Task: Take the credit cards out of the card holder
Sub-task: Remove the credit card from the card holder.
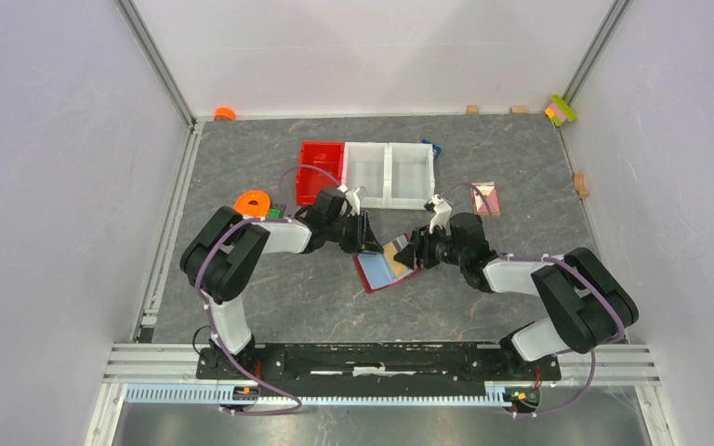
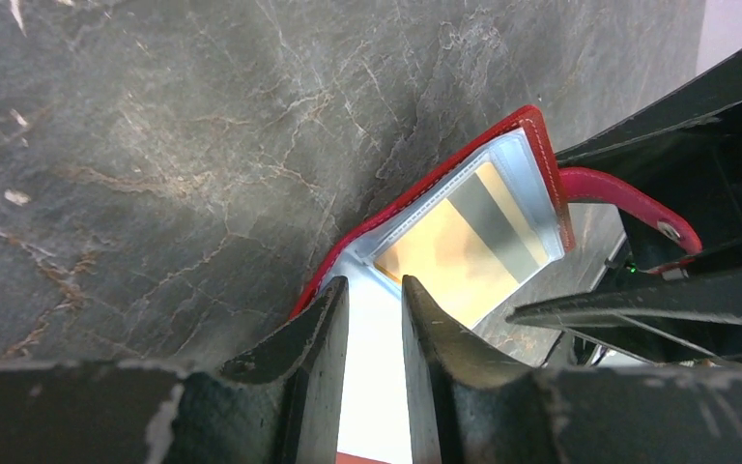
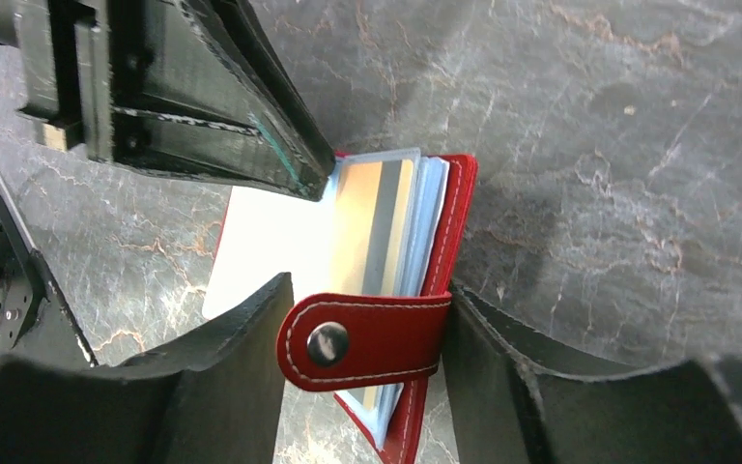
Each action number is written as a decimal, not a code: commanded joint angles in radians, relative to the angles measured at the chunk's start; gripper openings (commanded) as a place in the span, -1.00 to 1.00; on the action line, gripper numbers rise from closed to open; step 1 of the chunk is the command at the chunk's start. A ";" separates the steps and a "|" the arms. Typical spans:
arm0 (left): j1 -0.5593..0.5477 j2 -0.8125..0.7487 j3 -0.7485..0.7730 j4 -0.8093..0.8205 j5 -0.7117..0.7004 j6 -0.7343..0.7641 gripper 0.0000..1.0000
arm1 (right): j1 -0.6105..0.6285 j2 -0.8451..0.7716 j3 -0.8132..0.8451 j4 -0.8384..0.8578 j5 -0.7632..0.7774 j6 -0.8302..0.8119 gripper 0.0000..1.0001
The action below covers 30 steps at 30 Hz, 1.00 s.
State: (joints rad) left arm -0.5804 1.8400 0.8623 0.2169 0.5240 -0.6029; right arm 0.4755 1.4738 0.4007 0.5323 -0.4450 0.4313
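Observation:
The card holder (image 1: 383,270) lies open on the table between my two grippers, dark red with a pale lining (image 2: 372,329). A tan-orange credit card (image 2: 464,242) with a grey stripe sits in its clear sleeve (image 3: 372,217). My left gripper (image 2: 375,282) has a narrow gap between its jaws. Both its fingertips (image 2: 333,304) stand over the pale page at the holder's red edge, and nothing shows pinched between them. My right gripper (image 3: 372,287) is open, with the snap tab (image 3: 377,340) lying loose in the gap. Its right finger (image 3: 502,358) is against the holder's red cover.
A red bin (image 1: 321,170) and white bins (image 1: 389,174) stand behind the grippers. A pink patterned card (image 1: 485,197) lies to the right. An orange ring (image 1: 253,202) sits by the left arm. Small blocks (image 1: 561,110) line the back wall.

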 commanded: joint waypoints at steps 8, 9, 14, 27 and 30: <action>0.005 0.051 0.067 -0.148 -0.110 0.145 -0.30 | -0.001 0.042 0.052 0.088 -0.061 0.003 -0.02; 0.004 0.048 0.066 -0.148 -0.110 0.149 -0.30 | 0.000 0.040 0.047 0.096 -0.059 0.001 -0.10; 0.005 0.010 0.046 -0.128 -0.111 0.157 -0.30 | -0.002 0.045 0.023 0.117 -0.023 -0.001 -0.58; 0.005 -0.239 -0.106 -0.108 -0.141 0.052 0.15 | -0.022 -0.012 -0.104 0.281 0.056 0.109 -1.00; 0.005 -0.303 -0.139 -0.156 -0.177 0.010 0.27 | -0.027 -0.025 -0.126 0.303 0.067 0.118 -1.00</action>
State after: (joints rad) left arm -0.5781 1.6337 0.7517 0.0978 0.4095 -0.5297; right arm 0.4591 1.4780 0.3031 0.7673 -0.4278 0.5373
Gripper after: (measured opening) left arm 0.613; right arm 0.167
